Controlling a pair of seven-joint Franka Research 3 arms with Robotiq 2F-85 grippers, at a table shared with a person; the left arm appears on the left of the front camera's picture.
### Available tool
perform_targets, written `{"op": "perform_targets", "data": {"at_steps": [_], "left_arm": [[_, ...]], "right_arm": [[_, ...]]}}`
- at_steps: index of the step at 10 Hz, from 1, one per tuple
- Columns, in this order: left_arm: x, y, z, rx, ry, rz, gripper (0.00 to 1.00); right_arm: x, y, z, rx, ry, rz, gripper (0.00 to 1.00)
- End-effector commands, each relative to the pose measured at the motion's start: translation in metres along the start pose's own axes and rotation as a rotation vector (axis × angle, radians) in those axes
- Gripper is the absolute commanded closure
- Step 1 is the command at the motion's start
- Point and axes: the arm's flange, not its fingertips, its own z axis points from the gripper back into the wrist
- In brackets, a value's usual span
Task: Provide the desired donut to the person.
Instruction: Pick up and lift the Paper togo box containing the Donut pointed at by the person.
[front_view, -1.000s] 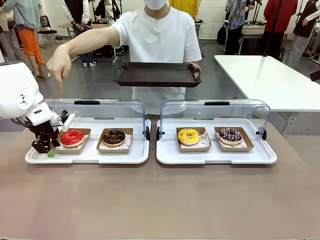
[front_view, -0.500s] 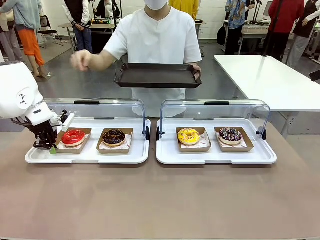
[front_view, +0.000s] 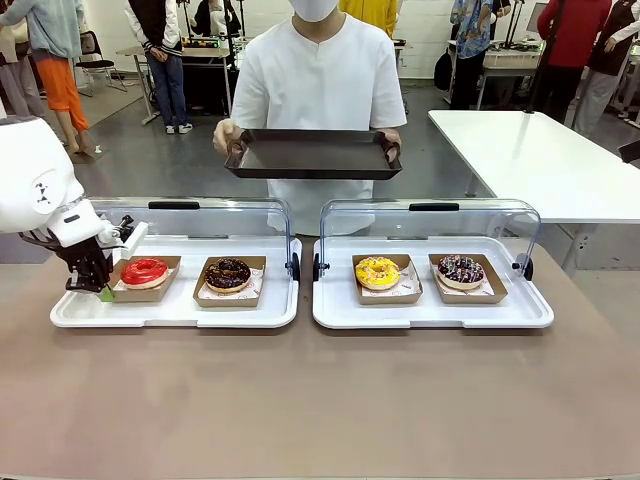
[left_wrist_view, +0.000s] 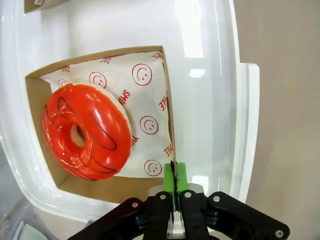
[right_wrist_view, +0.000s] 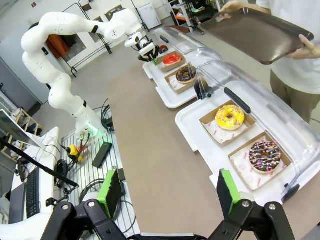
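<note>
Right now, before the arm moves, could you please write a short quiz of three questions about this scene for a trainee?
1. True or false: the left pincer is shut on the wall of the cardboard tray that carries the red donut.
2. What does the person hold with both hands? A: a dark serving tray. B: a cup. C: a box.
3. Short answer: does the right pincer stand open or shut?

Key: 1 true; 2 A; 3 open.
</note>
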Motion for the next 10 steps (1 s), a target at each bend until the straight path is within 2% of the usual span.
{"op": "perform_targets", "data": {"at_steps": [1, 3, 5, 6, 8, 10], "left_arm": [[0.001, -0.026, 0.034, -0.036, 0.025, -0.042, 1.00], [0.007, -0.073, 0.096, -0.055, 0.099, 0.001, 1.00], [0.010, -0.113, 0.151, -0.105, 0.099, 0.019, 1.00], [0.013, -0.122, 0.180, -0.107, 0.071, 0.017, 1.00], [0.028, -0.132, 0.232, -0.053, 0.086, 0.008, 1.00], [0.049, -0.130, 0.278, -0.050, 0.075, -0.008, 1.00]], "right_arm": [[-0.001, 0.000, 0.000, 0.004, -0.003, -0.002, 0.00], [-0.001, 0.000, 0.000, 0.004, -0.003, -0.002, 0.00], [-0.001, 0.000, 0.000, 0.004, -0.003, -0.002, 0.00], [-0.001, 0.000, 0.000, 0.004, -0.003, -0.002, 0.00], [-0.001, 0.000, 0.000, 0.004, -0.003, -0.002, 0.00], [-0.001, 0.000, 0.000, 0.004, -0.003, -0.002, 0.00]]}}
